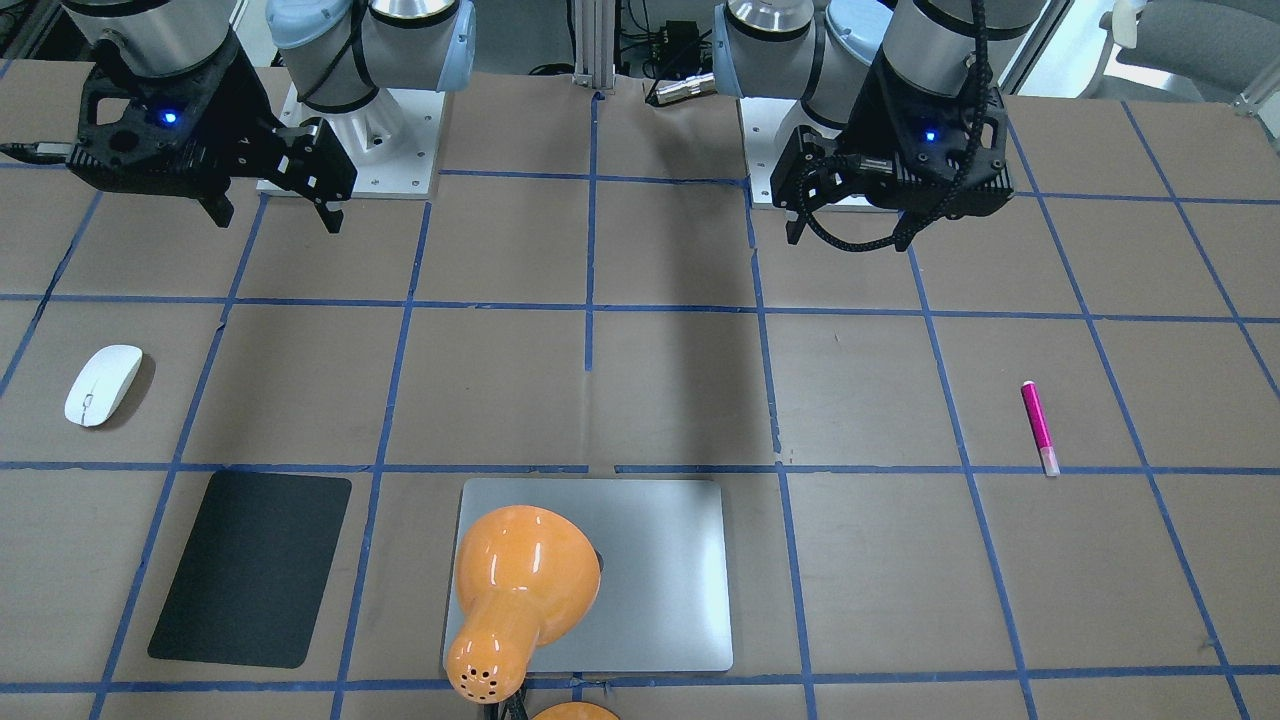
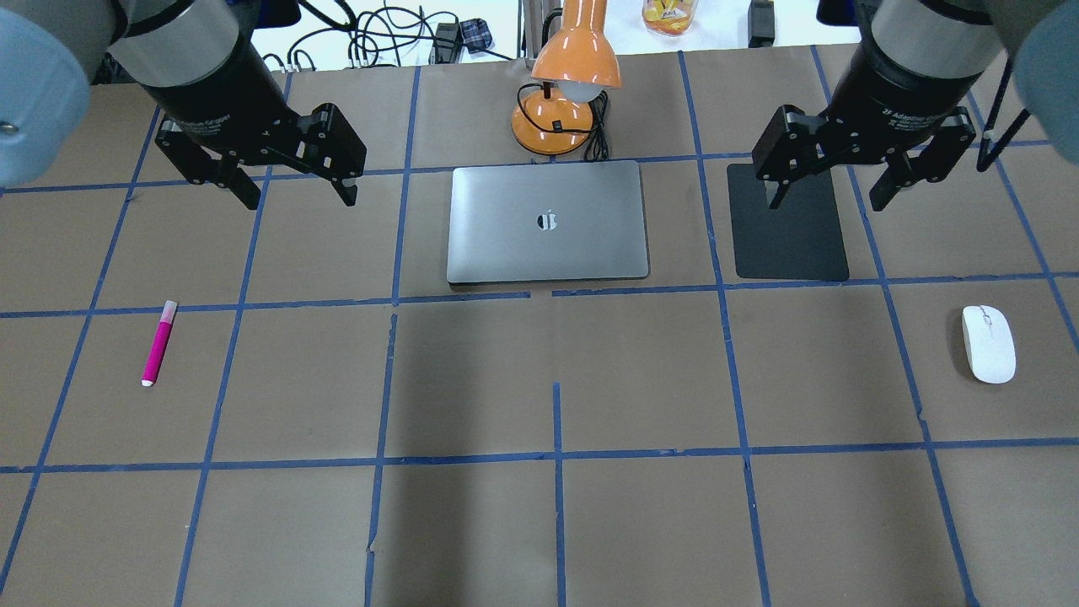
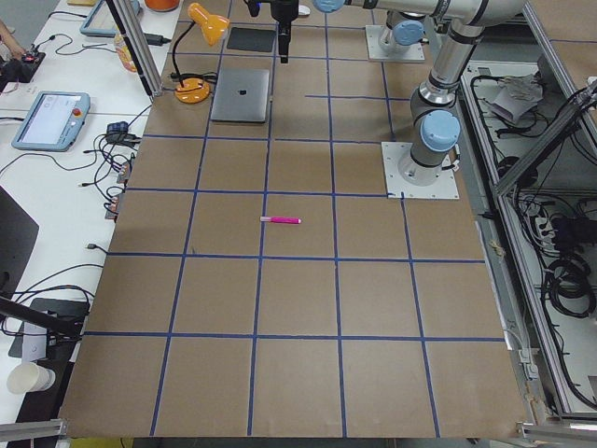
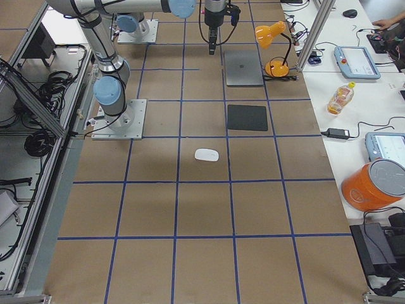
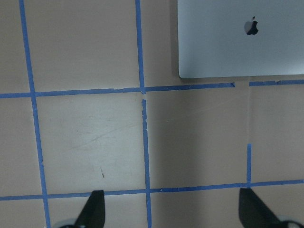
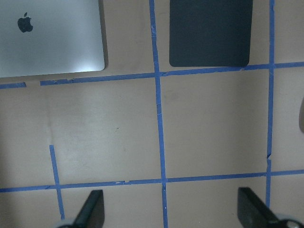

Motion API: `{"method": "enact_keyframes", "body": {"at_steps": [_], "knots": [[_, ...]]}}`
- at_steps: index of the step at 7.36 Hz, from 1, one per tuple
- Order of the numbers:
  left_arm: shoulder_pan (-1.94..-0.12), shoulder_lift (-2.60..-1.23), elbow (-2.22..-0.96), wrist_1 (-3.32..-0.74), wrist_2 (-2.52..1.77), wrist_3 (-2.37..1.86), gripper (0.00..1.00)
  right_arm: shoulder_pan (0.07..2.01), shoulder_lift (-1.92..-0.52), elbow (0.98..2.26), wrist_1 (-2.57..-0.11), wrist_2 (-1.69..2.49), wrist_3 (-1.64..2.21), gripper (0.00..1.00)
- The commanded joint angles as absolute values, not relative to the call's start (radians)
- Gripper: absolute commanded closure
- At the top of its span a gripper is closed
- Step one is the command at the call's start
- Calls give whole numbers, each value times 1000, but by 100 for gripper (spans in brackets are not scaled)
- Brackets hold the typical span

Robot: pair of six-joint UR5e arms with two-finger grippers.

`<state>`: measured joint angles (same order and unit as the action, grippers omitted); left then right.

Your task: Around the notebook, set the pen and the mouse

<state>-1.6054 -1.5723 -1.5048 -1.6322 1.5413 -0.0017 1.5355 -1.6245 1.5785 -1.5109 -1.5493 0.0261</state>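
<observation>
The silver-grey notebook (image 2: pixel 548 221) lies shut at the far middle of the table, its corner showing in both wrist views (image 5: pixel 242 38) (image 6: pixel 47 38). The magenta pen (image 2: pixel 158 342) (image 1: pixel 1039 427) lies alone on the paper, further out to the left than my left gripper (image 2: pixel 295 198). This gripper hangs open and empty above the table, left of the notebook. The white mouse (image 2: pixel 988 343) (image 1: pixel 103 385) rests flat toward the table's right edge. My right gripper (image 2: pixel 824 202) hovers open and empty over bare paper, nearer than the black mat, well clear of the mouse.
A black mat (image 2: pixel 788 223) lies just right of the notebook. An orange desk lamp (image 2: pixel 565 84) stands behind the notebook, its shade leaning over the far edge. Brown paper with blue tape lines covers the table (image 2: pixel 556 506).
</observation>
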Motion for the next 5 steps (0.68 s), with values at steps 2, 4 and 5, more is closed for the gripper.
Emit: {"method": "enact_keyframes", "body": {"at_steps": [2, 4, 5], "knots": [[-1605, -1572, -1503, -1632, 1540, 2, 0, 1532, -1623, 1572, -1511, -1546, 38, 0], [-1574, -1589, -1508, -1631, 1542, 8, 0, 1502, -1603, 1581, -1520, -1568, 32, 0], [-1531, -1609, -1515, -1632, 1537, 35, 0, 1397, -1568, 1582, -1520, -1636, 20, 0]]}}
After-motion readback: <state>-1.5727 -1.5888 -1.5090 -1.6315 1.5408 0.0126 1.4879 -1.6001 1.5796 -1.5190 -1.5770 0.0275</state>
